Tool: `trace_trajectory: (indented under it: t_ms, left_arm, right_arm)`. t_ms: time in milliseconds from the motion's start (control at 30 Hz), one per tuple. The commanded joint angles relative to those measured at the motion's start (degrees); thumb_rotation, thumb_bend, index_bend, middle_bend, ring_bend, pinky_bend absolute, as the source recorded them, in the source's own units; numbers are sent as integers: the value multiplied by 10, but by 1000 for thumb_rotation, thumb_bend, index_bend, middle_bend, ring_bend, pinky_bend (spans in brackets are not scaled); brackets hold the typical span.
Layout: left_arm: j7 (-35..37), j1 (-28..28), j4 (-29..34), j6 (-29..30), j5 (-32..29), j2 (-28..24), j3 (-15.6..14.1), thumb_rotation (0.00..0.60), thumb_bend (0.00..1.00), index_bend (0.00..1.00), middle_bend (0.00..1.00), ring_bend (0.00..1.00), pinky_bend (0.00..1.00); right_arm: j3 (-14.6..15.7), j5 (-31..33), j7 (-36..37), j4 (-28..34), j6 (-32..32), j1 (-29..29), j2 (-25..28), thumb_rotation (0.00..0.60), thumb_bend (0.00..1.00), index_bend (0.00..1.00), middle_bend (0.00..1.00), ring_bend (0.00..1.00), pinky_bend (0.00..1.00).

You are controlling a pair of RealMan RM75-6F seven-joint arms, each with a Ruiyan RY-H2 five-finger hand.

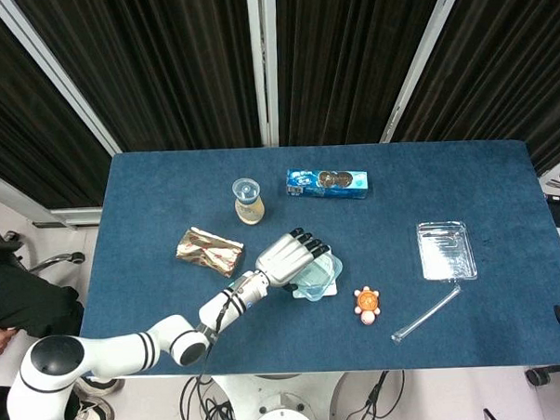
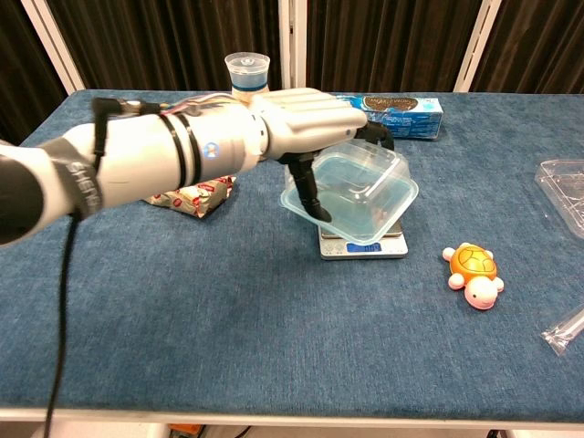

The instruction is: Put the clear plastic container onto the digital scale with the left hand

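Observation:
My left hand (image 2: 306,123) (image 1: 289,257) grips the clear plastic container (image 2: 351,197) (image 1: 316,277) by its near-left rim, fingers over the top edge and thumb below. The container hangs tilted directly above the digital scale (image 2: 364,245) (image 1: 328,288), covering most of the platform. Whether its underside touches the platform cannot be told. The scale's blue display shows at the front edge, partly behind the container. My right hand is only just in view at the head view's right edge.
A sauce bottle (image 2: 247,71) (image 1: 248,202) and a blue cookie box (image 2: 401,109) (image 1: 327,183) stand behind the scale. A snack packet (image 2: 193,196) (image 1: 208,249) lies to the left, an orange turtle toy (image 2: 474,271) (image 1: 367,304) to the right. Far right are a clear tray (image 1: 445,250) and a clear tube (image 1: 426,314).

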State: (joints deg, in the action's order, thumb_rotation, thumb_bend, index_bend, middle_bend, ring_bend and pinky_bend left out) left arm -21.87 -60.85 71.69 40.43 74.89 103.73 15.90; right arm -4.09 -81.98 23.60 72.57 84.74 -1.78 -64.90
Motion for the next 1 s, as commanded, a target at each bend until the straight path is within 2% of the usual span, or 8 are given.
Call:
trace_trajectory:
  t_ms: [33,133,267,333,433,567,833,1000]
  left_arm:
    - [-2,-17,-25,-8,-16,19,6,600,263,356,406,234,260]
    - [-5,-28,-45,-11,-26,29,6,600,264,310,384,220,256]
    - [-1,-36,-59,-21,-32,33,-2,600,256,53,253,169,249]
    - [9,-38,-58,-20,-28,33,-6,600,244,1,185,141,244]
    - [18,-41,-57,-18,-22,30,-11,600,226,0,102,85,211]
    - [20,-46,-51,-24,-28,22,-14,600,218,0,5,0,81]
    - [9,-45,-24,-19,-45,4,-22,600,209,0,0,0,14]
    - [-47,-31,51,-4,-76,-48,-37,600,209,0,0,0,9]
  right_arm:
    - [0,0,5,-5,-3,0,-2,600,218,0,0,0,0]
    - [-1,2,12,-11,-5,0,-3,600,219,0,0,0,0]
    - [-3,5,21,-19,-7,-1,-3,600,219,0,0,0,0]
    - [-4,6,24,-23,-8,-2,-3,600,218,0,0,0,0]
    - [-4,7,27,-27,-11,-1,-4,600,219,0,0,0,0]
    - [-4,6,28,-28,-14,0,-6,600,218,0,0,0,0]
    - [-5,5,25,-26,-12,-1,-5,600,218,0,0,0,0]
    - [-5,3,20,-22,-12,0,-4,600,219,0,0,0,0]
